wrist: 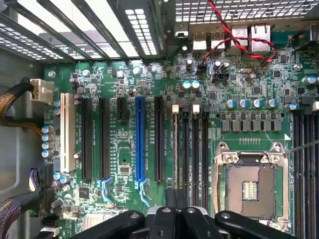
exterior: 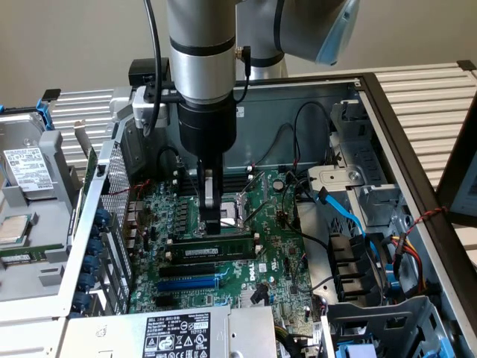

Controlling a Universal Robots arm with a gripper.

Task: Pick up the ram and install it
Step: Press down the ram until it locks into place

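Note:
The ram [exterior: 231,246], a long green stick with a white label, stands upright in a memory slot on the motherboard [exterior: 287,253] inside the open computer case. My gripper [exterior: 214,227] hangs straight down over its middle, fingers together, tips at the stick's top edge. In the wrist view the ram [wrist: 175,144] shows edge-on as a thin line running under my shut gripper [wrist: 175,195]. Whether the tips pinch the stick or only rest on it I cannot tell.
Empty black memory slots [wrist: 195,149] lie beside the ram, and a blue expansion slot [wrist: 139,139] is further off. The processor socket [wrist: 249,186] sits close by. Blue cables [exterior: 339,212] and drive bays crowd the exterior view's right; a power supply [exterior: 175,335] borders the front.

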